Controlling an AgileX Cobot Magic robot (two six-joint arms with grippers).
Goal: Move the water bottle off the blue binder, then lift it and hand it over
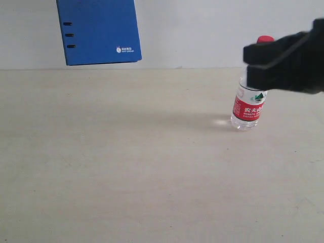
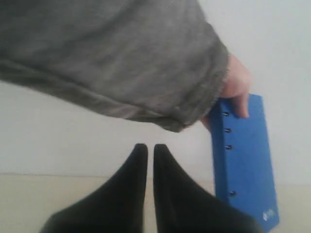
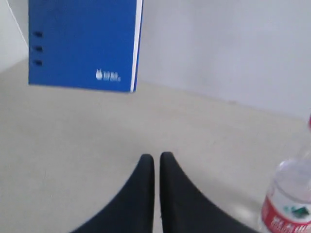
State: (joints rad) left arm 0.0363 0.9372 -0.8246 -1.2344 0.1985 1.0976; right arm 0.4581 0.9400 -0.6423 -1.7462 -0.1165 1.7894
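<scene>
1. The pale beige tabletop [image 1: 126,167] filled the lower two thirds of the exterior view, with a plain white wall [image 1: 202,30] behind it.
2. The flat bright-blue ring binder [image 1: 98,30] hung in the upper left of that frame, clear of the table. Its punched edge was to the left, its white logo at the lower right, and its edges were slightly tilted.
3. My left wrist camera showed a grey-sleeved arm [image 2: 112,53] whose bare hand [image 2: 238,85] pinched the binder at its holed edge. The person carried it, not my tool.
4. The black right gripper [image 3: 156,160] was pressed together and empty. In the exterior view it sat at the right edge, overlapping the bottle's neck.
5. The black left gripper [image 2: 149,150] was likewise pressed together with nothing between its tips. The binder stood just beyond them and apart.
6. The clear plastic water bottle with its red-and-white label [image 1: 249,109] stood upright on the table at the right, its long axis vertical, well apart from the binder. My right wrist camera showed it beside the tips, not between them.
7. Its red screw cap [image 1: 265,39] peeked above the right gripper.
8. I judged the handover done. The left arm was nearer the binder, the right nearer the bottle, so each needed only to back straight away.
</scene>
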